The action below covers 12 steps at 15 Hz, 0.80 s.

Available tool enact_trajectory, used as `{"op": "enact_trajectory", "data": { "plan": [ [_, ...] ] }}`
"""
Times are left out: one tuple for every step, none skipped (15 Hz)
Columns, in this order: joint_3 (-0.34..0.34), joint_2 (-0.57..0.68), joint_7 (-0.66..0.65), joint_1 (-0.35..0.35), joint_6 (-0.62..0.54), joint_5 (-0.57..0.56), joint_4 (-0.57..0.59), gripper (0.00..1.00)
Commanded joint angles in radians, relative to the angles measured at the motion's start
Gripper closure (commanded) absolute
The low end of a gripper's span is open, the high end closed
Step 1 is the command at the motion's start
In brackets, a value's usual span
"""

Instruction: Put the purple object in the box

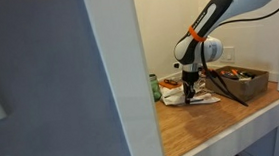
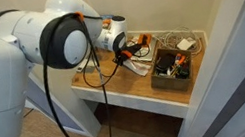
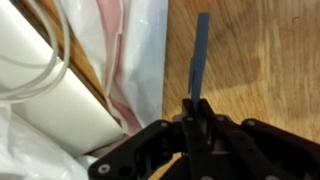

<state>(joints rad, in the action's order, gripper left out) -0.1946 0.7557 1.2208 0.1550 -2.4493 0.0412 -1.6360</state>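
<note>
Currently gripper [image 3: 195,112] pinching thin bluish-purple strip [image 3: 200,50] over wooden counter [image 3: 265,60]; white plastic bag [image 3: 140,40] beside.

We see a shelf [image 3: 262,70] of smooth wood with fine grain and a soft satin sheen. The box [image 2: 173,82] looks like matt brown cardboard. Beside the box lies a thin, crinkled, glossy plastic bag [image 3: 140,45]. The gripper [image 3: 196,108] is matt black plastic, and the strip [image 3: 201,55] pinched in it is dull blue-grey.
</note>
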Motion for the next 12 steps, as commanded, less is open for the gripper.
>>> {"op": "enact_trajectory", "data": {
  "plan": [
    [0.036,-0.154,-0.02,0.019,0.027,-0.005,-0.068,0.98],
    [0.053,-0.181,-0.032,0.021,0.025,-0.004,-0.069,0.98],
    [0.077,-0.21,-0.054,0.025,0.016,-0.004,-0.073,0.98],
    [0.106,-0.235,-0.083,0.02,0.0,-0.017,-0.074,0.98],
    [0.128,-0.254,-0.113,0.02,0.0,-0.018,-0.072,0.98],
    [0.158,-0.275,-0.155,0.012,-0.014,-0.033,-0.079,0.98],
    [0.187,-0.292,-0.2,0.002,-0.024,-0.053,-0.085,0.98],
    [0.221,-0.308,-0.261,-0.014,-0.046,-0.089,-0.099,0.98],
    [0.249,-0.321,-0.316,-0.027,-0.064,-0.134,-0.111,0.98],
    [0.278,-0.332,-0.378,-0.039,-0.08,-0.184,-0.124,0.98],
    [0.304,-0.344,-0.447,-0.052,-0.087,-0.234,-0.136,0.98],
    [0.291,-0.356,-0.462,-0.041,-0.056,-0.231,-0.145,0.98]
  ]
}}
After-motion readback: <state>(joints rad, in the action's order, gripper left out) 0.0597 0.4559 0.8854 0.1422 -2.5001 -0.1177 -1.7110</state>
